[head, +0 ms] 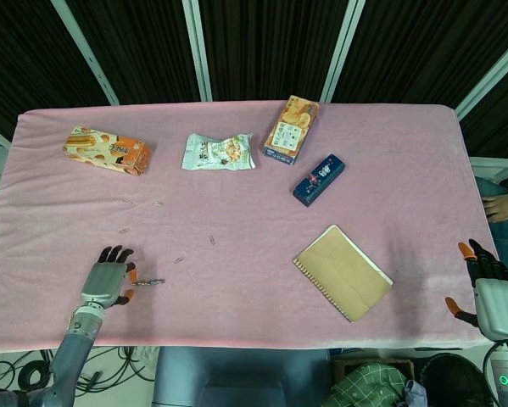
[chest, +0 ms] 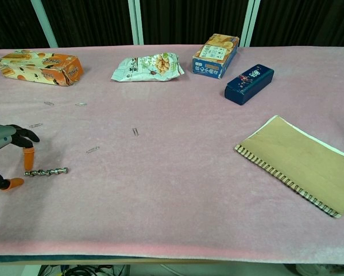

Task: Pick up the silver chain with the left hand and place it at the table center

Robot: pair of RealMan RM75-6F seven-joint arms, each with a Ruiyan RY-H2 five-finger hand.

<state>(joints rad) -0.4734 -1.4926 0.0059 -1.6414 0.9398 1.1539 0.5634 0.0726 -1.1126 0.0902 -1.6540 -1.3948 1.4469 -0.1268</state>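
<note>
Straddling the chain (chest: 46, 171) end with left hand (chest: 5, 155) fingers (chest: 29, 158) spread; risking a slip if pinched off-centre.

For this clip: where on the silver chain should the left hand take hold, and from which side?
Probably the near, left end of the silver chain, pinched from the left side. It lies flat and straight on the cloth, so a low pinch from the left can take it, and the left hand already has fingertips either side of that end.
</note>
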